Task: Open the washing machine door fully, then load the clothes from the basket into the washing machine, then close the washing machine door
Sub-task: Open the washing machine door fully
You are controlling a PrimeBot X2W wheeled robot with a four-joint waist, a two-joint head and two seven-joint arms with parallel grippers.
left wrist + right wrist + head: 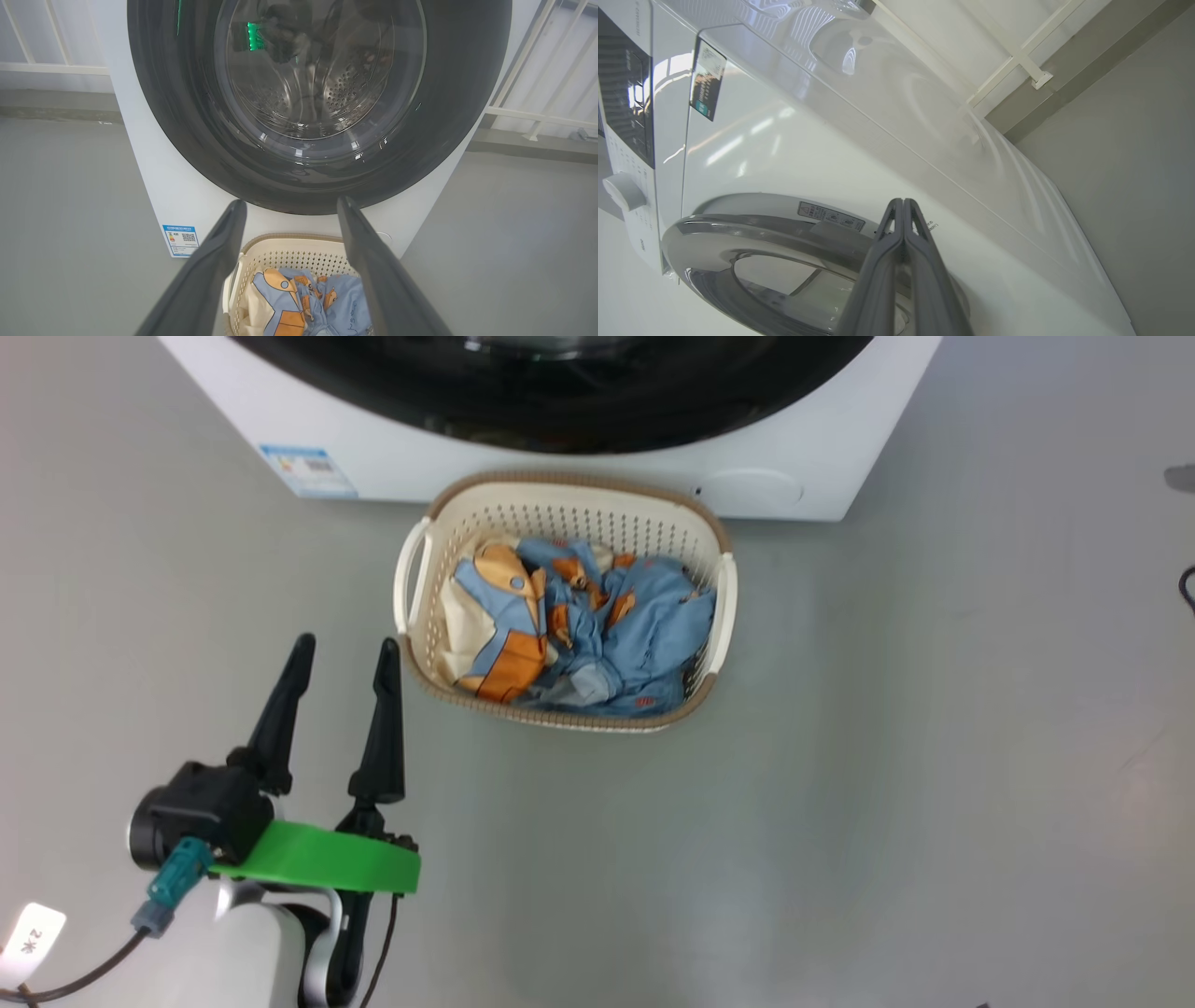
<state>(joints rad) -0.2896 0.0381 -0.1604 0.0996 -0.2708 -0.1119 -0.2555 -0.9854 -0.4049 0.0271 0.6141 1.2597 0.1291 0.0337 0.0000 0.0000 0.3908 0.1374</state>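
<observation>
Low at the left of the head view, the left gripper (345,644) hovers over the grey floor (887,784), its long dark jaws spread wide and empty. Their tips sit just beside the small cream perforated plastic basket (560,483) with a brown rim, probably waiting to pick. Soft light blue and cream clothes (597,625) with orange prints lie heaped inside the basket. It stands close in front of the big white front-loading washing machine (420,467), which keeps transfers short. The large round washing machine door (187,140), glossy black around clear glass, looks shut flush, so opening it seems the step in hand. Further right, the right gripper (901,202) has its jaws pressed together on nothing, tips near the door's edge, likely to pry it; whether they touch, I cannot tell.
</observation>
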